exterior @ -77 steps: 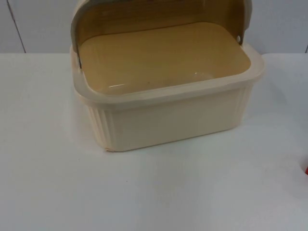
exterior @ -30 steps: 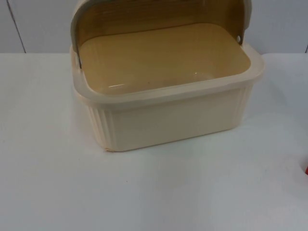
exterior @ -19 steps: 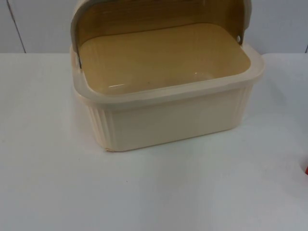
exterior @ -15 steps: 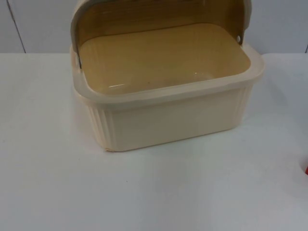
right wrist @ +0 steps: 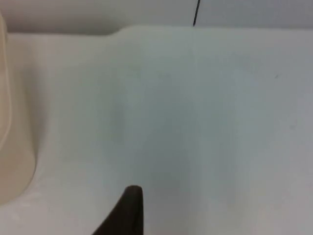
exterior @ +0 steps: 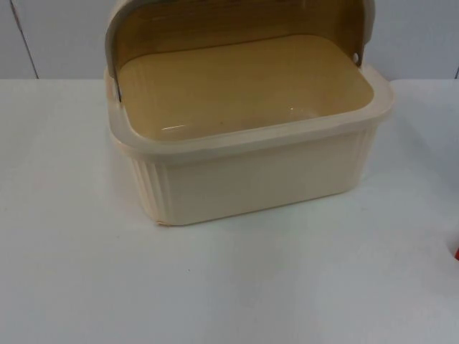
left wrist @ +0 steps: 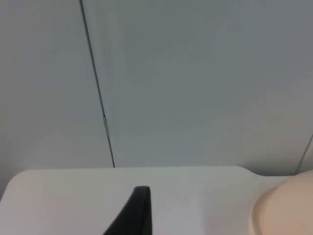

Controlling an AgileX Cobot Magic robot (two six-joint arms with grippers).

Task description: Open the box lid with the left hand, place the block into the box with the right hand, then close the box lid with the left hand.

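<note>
The cream ribbed box (exterior: pixel 251 172) stands on the white table (exterior: pixel 215 287) against the grey partition wall (left wrist: pixel 195 83), its domed lid (exterior: pixel 143 21) swung up and back, its inside bare; a red sliver (exterior: pixel 456 251), maybe the block, peeks at the table's right edge; my left gripper (left wrist: pixel 139 215) hangs beside the box; my right gripper (right wrist: pixel 128 213) hovers over bare table beside the box; whether either is open I cannot tell.

Overhead view; wrists share box (exterior: pixel 244 129)
</note>
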